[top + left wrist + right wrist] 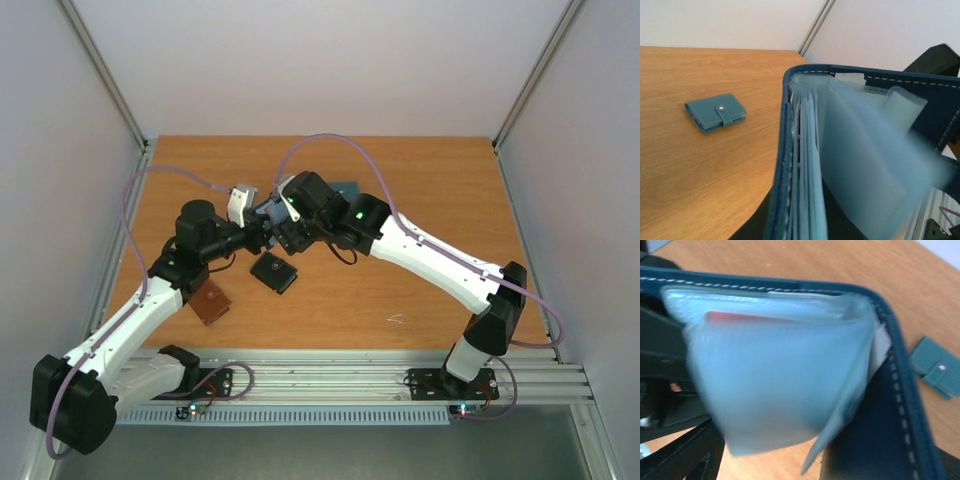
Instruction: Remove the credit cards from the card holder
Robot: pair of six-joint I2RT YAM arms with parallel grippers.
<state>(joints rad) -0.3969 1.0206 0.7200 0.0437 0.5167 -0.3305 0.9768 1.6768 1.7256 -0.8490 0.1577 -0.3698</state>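
Card holder (785,165), dark navy-blue and folding with blue-grey clear pockets, hangs open above the wooden table (440,190), between left gripper (258,236) and right gripper (283,228). The left's jaws clamp it; the right's do not yet. One red card (740,318) shows in a pocket. One teal snap wallet (716,112) lies beyond the card holder, and one black wallet (274,272) lies nearer the arm bases.

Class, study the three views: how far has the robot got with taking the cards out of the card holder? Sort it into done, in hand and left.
Done: the dark navy folding card holder is open, its clear pockets fanned.
In hand: it sits between the left gripper and right gripper; only the left one grips it.
Left: a red card shows inside a pocket, and I see no card lying out on the wooden table, so removal seems not yet begun.
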